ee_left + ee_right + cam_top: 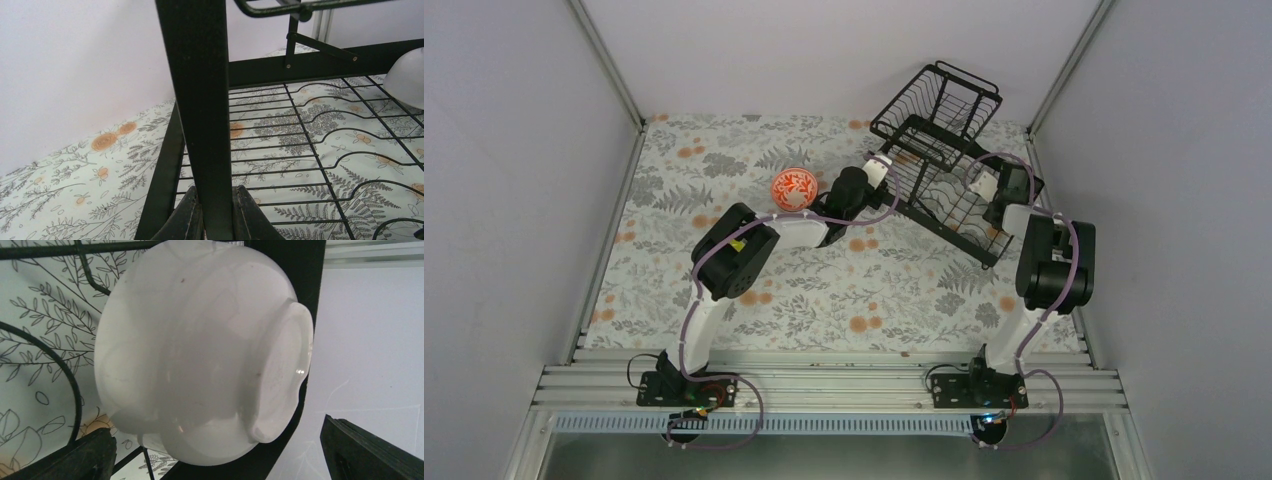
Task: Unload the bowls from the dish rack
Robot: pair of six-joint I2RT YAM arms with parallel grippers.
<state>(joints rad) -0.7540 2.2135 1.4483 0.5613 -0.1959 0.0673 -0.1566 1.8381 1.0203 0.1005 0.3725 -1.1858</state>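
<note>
White bowl (200,350): on edge in the lower tray of the dish rack (936,150), at 2 o'clock from the centre of the table (824,290).
Right gripper (215,445): jaws wide, straddling it — nothing held.
Left gripper (216,215): clamped on a rack bar.
Handling: we judge it glazed, slick, breakable — we would pinch across the rim, gently.

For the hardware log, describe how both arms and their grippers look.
Left arm and right arm: white links, boxy black joint housings, a lavender cable along each. A yellow mark sits on the left housing. Left gripper and right gripper have black fingers.
</note>
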